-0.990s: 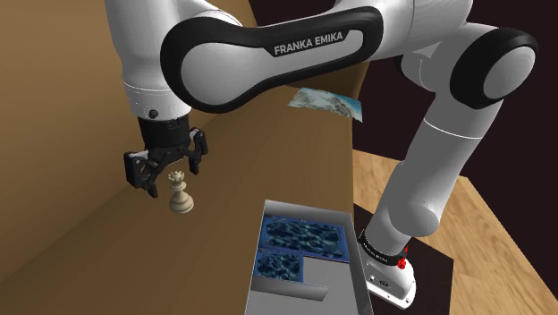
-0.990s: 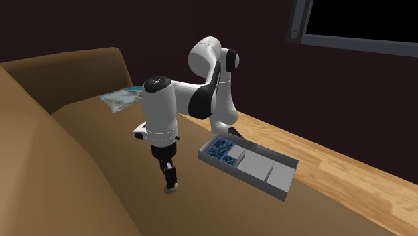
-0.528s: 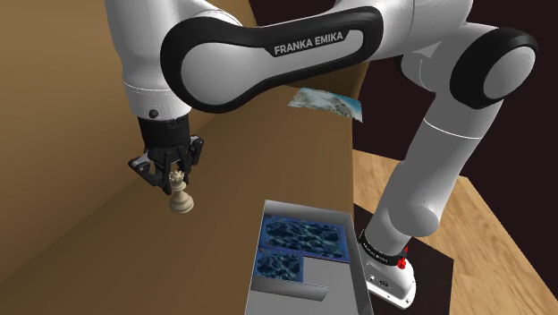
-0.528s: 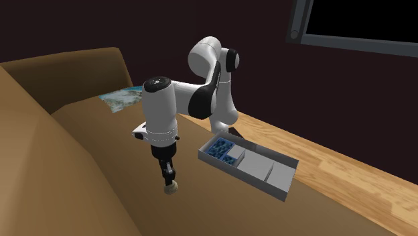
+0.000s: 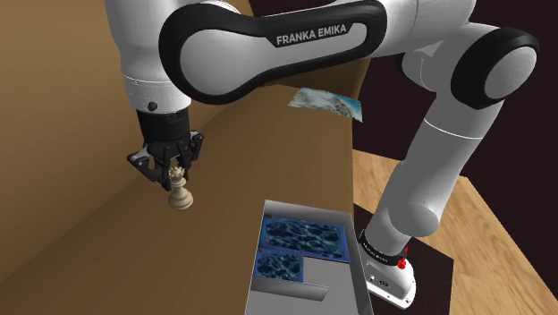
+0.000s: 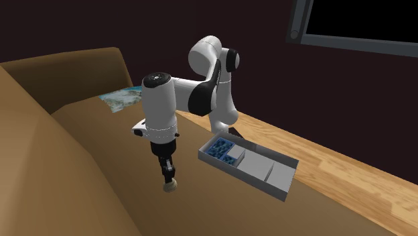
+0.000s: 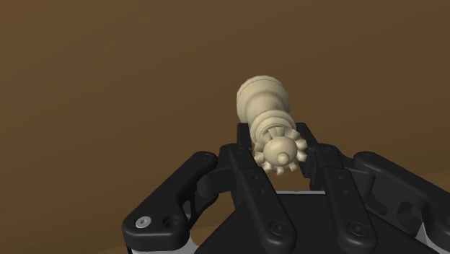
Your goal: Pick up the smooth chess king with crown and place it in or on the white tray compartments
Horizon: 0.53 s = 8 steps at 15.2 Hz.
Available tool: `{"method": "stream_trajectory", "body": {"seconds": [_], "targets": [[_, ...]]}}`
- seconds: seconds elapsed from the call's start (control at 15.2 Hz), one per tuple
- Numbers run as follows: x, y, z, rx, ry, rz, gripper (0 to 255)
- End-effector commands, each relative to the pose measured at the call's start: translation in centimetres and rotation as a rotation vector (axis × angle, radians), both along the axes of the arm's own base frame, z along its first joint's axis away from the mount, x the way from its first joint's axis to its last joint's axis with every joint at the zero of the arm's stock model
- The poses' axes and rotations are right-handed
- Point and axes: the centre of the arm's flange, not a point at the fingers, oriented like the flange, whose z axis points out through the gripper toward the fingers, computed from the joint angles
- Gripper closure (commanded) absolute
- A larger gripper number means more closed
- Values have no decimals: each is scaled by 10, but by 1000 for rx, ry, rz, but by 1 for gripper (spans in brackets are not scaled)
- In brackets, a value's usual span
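A cream chess piece (image 5: 181, 194) with a spiked crown stands upright over the brown surface (image 5: 98, 251). My black gripper (image 5: 177, 172) is shut on its crown from above. In the second exterior view the gripper (image 6: 167, 175) comes straight down and the piece's round base (image 6: 171, 186) shows just under the fingers. In the wrist view the piece (image 7: 265, 101) sticks out between the two fingers (image 7: 241, 155), which clasp it at the crown. The grey-walled tray (image 5: 356, 255) lies toward the shoulder view's lower right of the piece; two of its compartments are lined with a blue pattern (image 5: 302, 237).
A blue-and-white picture (image 5: 328, 103) lies farther back on the brown surface. A brown slope rises on the shoulder view's left. Wooden boards (image 6: 335, 167) run beside the tray (image 6: 281, 191). My stand (image 5: 389, 273) is next to the tray. A dark screen (image 6: 355, 23) hangs above.
The fingers went from wide open to shut on the piece's crown. Since then the hand has risen slightly with the piece.
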Motion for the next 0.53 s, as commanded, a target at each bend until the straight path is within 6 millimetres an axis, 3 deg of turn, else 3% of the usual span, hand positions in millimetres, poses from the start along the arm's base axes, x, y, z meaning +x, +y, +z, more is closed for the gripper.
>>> {"method": "stream_trajectory", "body": {"seconds": [0.0,0.46], "targets": [[0,1,10,0,0,0,255],[0,1,47,0,0,0,255]]}}
